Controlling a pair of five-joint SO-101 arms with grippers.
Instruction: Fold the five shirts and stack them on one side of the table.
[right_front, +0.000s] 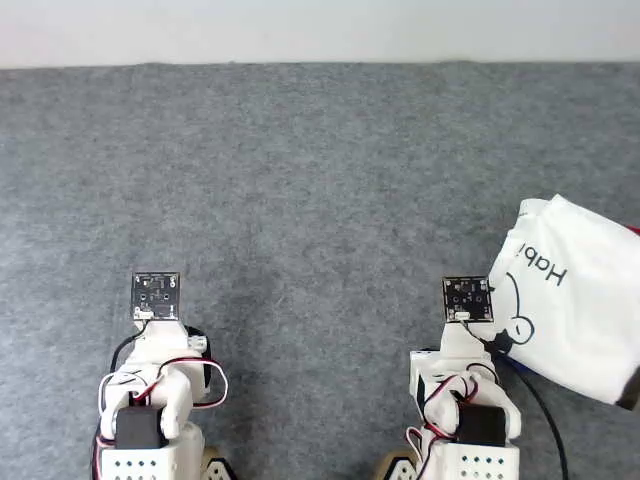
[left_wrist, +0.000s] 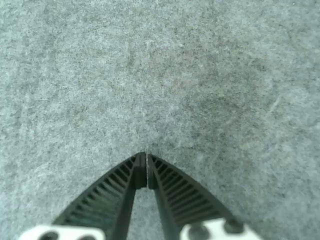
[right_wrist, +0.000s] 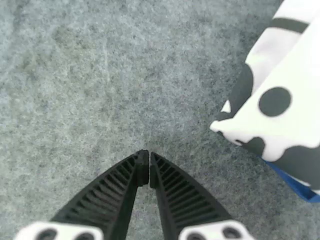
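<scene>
**Both arms tucked in, shirt pile off to the right arm's side**

Quick look at where things stand. The left gripper (left_wrist: 146, 172) has its jaws pressed together with nothing between them, hanging over bare grey table (right_front: 300, 180). Same for the right gripper (right_wrist: 149, 170): tips meeting, nothing held. In the high view both arms are pulled back at the near edge of the table.

What matters for the next move is where the cloth is. A folded white shirt (right_front: 575, 300) with black print lies at the right edge of the table, just beside the right arm (right_front: 465, 400) and well apart from the left arm (right_front: 150, 400). From the right wrist view the white shirt (right_wrist: 280, 100) is off to the outer side of the closed tips and slightly ahead, near but not touching. A thin blue edge (right_wrist: 295, 185) peeks out from under it (so I'd guess it's lying on at least one other shirt, but I can't count how many).

The fold sits skewed to the table edge, with one corner pointing toward the right arm. Part of it runs out of frame, so I can't call its long axis.

My read: anything to do with that pile is the right arm's job, and its jaws would need to part first.
</scene>
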